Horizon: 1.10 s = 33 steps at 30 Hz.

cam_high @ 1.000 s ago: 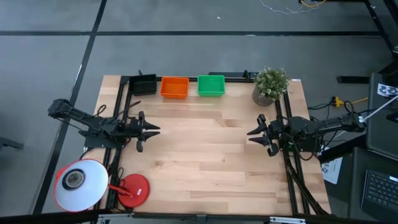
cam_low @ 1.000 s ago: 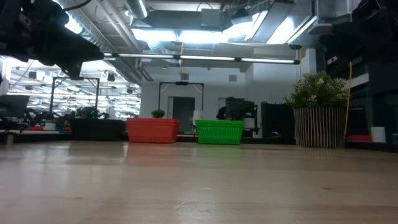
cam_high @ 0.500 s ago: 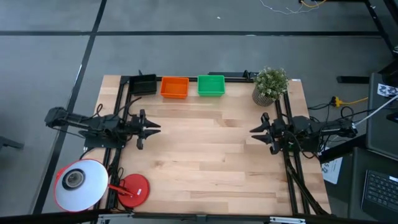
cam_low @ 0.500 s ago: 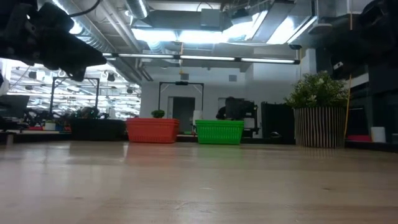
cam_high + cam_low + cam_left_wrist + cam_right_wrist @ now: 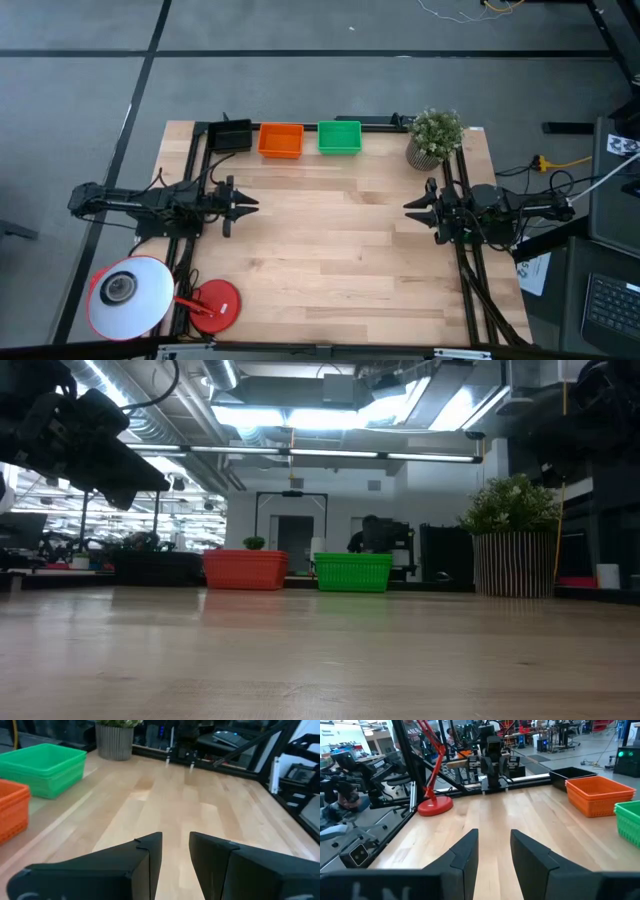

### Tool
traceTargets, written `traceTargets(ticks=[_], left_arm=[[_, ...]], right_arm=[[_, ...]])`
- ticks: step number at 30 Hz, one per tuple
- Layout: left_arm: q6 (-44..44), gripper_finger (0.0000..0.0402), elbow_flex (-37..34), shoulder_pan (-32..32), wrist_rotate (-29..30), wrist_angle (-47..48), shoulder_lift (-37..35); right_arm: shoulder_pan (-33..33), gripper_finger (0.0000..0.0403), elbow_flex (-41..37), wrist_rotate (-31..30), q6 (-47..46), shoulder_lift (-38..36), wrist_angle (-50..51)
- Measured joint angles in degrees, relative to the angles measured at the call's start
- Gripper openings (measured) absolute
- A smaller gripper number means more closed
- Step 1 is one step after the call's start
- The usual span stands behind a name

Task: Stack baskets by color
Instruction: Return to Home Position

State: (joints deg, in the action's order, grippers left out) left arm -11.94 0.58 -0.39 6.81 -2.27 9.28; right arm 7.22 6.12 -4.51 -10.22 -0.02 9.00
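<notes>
Pale wooden table (image 5: 330, 250) (bright workshop (image 5: 300, 460) beyond)

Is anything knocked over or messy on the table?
No, nothing stands out. The black baskets, orange baskets and green baskets sit in a neat row along the far edge of the table, with the potted plant upright beside them. The left claw and right claw hang empty at the sides.

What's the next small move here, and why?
Probably just retract both arms to rest. The black stack, orange stack and green stack sit side by side at the far edge, and no loose basket shows. The left end effector and right end effector are open and empty, at opposite sides.
</notes>
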Motion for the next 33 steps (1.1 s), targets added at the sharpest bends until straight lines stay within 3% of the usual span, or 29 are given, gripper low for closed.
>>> traceTargets(ticks=[11, 33], left_arm=[[0.3, 0.0090, 0.0, 0.1, 0.6, 0.2, 0.0], [0.5, 0.0090, 0.0, 0.1, 0.6, 0.2, 0.0]], right_arm=[[0.0, 0.0114, -4.3, 0.0, 3.4, 0.0, -7.7], [0.0, 0.0114, -4.4, 0.0, 6.2, 0.0, -7.7]])
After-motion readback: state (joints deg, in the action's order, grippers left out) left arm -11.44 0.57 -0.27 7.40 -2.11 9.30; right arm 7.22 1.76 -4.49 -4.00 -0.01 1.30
